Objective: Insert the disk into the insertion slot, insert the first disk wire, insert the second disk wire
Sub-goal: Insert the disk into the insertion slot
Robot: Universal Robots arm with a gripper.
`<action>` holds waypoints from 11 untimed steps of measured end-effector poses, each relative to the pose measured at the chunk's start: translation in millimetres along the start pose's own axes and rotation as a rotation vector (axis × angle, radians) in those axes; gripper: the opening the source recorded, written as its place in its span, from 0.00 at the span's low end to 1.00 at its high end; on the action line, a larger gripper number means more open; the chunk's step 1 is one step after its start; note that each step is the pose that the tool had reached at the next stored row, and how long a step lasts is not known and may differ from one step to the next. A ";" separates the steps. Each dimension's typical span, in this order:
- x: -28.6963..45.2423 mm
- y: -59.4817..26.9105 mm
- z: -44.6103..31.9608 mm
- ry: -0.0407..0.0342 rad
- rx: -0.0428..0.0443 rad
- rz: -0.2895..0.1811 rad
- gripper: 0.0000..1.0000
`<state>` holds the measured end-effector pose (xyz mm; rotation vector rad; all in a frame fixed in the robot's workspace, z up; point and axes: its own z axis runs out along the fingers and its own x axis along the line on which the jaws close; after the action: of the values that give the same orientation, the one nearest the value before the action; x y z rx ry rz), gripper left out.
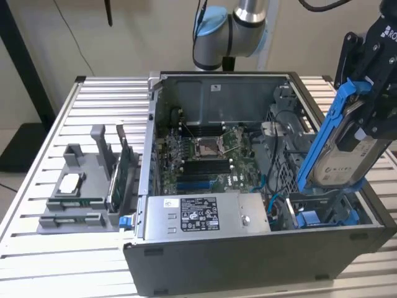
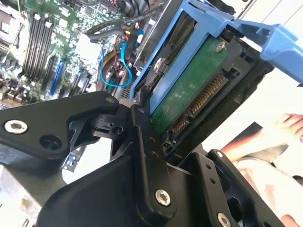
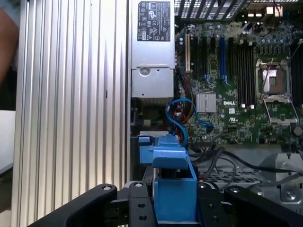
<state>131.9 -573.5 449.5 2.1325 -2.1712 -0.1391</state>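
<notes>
The hand [image 1: 367,115] was clamped on the disk [image 1: 343,155], which hung tilted beneath it, lower end close over the insertion slot [image 1: 329,202] in the computer case [image 1: 248,254].

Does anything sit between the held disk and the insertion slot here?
Nothing visible does. The disk, gripped by the tool, hangs tilted just above the insertion slot; another blue carrier lies lower in the cage.

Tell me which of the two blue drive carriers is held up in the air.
The one with the disk, tilted and clamped in the gripper. The other blue carrier lies low inside the computer case.
</notes>
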 end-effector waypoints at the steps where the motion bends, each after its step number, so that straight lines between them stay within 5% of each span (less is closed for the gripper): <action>1: 0.0 -0.3 1.6 -0.0001 0.0000 0.000 0.33; 11: -0.1 -1.5 9.2 0.0000 0.0000 0.000 0.33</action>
<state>132.2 -573.4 440.2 2.1326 -2.1712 -0.1391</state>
